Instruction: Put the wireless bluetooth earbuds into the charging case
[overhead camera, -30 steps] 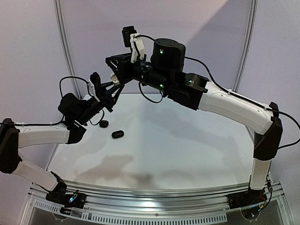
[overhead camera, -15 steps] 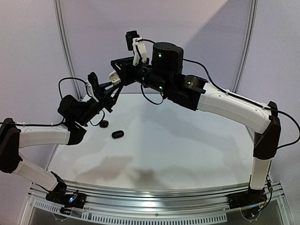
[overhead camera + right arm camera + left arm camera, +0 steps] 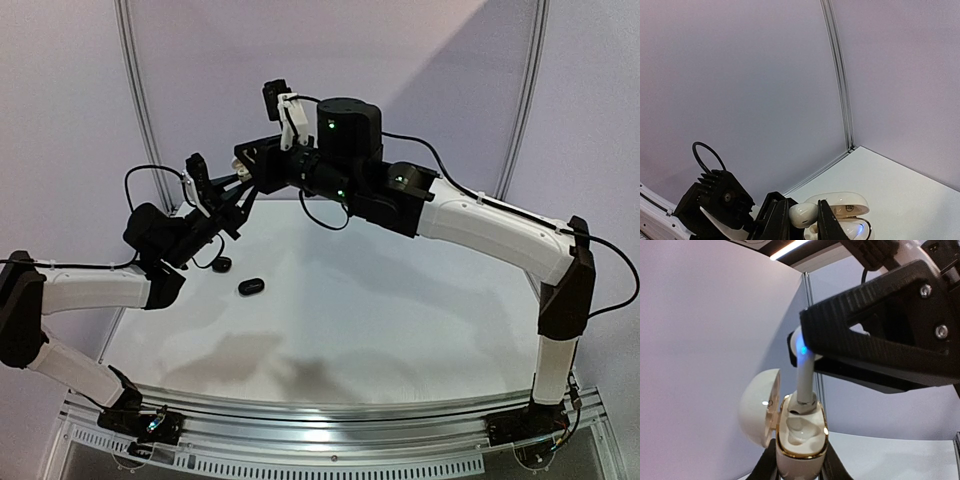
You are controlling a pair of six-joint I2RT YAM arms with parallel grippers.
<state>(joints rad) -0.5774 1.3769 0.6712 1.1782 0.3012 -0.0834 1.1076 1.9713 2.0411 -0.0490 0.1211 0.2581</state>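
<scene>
**armwatcher:** How much room have you got? From the top camera both of your tools are up in the air over the back left corner of the worktop [image 3: 400, 300], with the wall [image 3: 80, 120] close behind and the left edge just below them. Your open room is to the right and toward the near edge. Two small dark oval things [image 3: 251, 286] lie on the worktop under your left arm, near that left edge and well below the tools.

**benchrat:** Agreed. As for the grip, your left tool [image 3: 799, 467] is clamped on the bottom of the white charging case [image 3: 799, 432]. The case is upright with its mouth facing up and its lid [image 3: 757, 412] swung open to one side. Your right tool [image 3: 801, 220] is pinched on the head of a white earbud [image 3: 804, 375], which has a blue light glowing.

**armwatcher:** Which way is the bud pointing?

**benchrat:** The long axis is near vertical, head up in the fingers and stem straight down. The stem tip sits at the mouth of the case, at the end furthest from the left wrist camera. I can't tell how deep it's gone. The right tool's black fingers hang right over the case
</scene>
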